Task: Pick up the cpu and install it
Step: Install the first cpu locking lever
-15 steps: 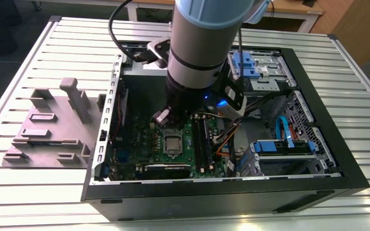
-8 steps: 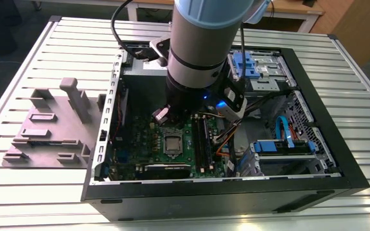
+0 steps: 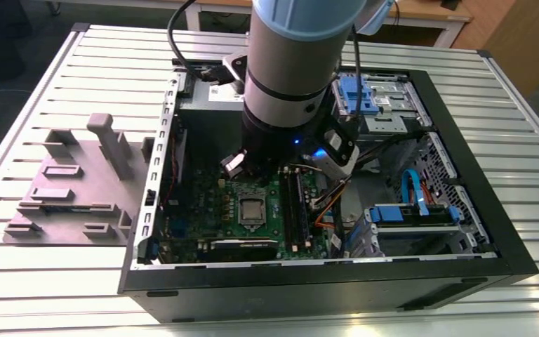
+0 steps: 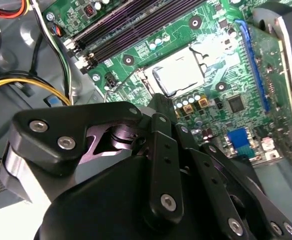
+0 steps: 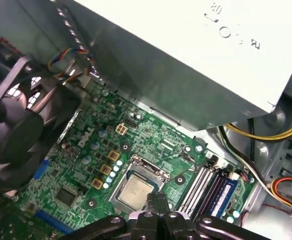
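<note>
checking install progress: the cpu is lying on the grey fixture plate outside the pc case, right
Not quite. The cpu is not on the grey fixture plate; it sits in the socket on the motherboard inside the pc case, as the first wrist view shows.

This is a robotics lab or test workshop. An opened desktop computer case (image 3: 457, 210) lies on its side on a desk (image 3: 82, 281) of slotted aluminium profiles, with its green motherboard (image 3: 222, 210) exposed. A grey fixture block (image 3: 73, 186) with upright posts stands on the desk at the exterior view's left. Wooden furniture (image 3: 513, 35) lines the far edge, and a robot arm (image 3: 297, 63) reaches into the case.
</note>
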Controlling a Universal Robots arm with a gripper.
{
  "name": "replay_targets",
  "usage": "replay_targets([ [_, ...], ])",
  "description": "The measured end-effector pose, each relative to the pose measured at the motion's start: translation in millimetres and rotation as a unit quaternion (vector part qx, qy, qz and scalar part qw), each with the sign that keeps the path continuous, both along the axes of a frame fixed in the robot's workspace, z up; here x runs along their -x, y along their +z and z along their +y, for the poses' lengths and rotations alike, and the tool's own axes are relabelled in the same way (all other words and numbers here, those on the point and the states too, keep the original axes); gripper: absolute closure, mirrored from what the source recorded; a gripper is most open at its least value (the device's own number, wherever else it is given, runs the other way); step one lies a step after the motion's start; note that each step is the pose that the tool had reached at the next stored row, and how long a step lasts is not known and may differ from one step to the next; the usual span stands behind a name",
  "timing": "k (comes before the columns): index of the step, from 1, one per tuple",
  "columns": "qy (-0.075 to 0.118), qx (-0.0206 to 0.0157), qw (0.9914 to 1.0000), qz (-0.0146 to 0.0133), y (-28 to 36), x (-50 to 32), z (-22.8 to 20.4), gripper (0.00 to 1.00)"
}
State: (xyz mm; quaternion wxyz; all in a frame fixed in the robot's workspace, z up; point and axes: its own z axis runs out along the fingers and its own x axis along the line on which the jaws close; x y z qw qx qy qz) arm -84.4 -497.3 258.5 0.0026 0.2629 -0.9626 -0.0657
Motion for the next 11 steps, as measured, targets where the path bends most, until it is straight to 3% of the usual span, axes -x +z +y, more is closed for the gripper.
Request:
replay_targets([
  [5,-0.011,0.0003,0.99994,0.0,0.1,0.0,4.4,0.9],
  [11,-0.013,0.0063,0.99989,0.0,0.1,0.0,14.3,0.9],
])
